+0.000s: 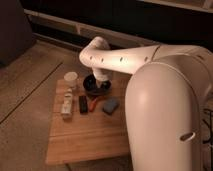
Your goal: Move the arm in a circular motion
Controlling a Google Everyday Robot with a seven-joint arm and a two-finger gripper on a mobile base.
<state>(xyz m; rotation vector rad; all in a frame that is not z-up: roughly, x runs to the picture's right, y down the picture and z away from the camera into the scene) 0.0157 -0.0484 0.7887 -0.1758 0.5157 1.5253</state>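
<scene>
your arm point(145, 57) reaches left over the wooden table point(90, 137); gripper point(101, 81) hangs at the dark bowl point(90, 89). grip state: can't tell.

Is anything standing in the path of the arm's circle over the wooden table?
The arm reaches over the wooden table, its gripper well above a dark bowl. The bowl and the white cup beside it likely crowd a low circle.
</scene>
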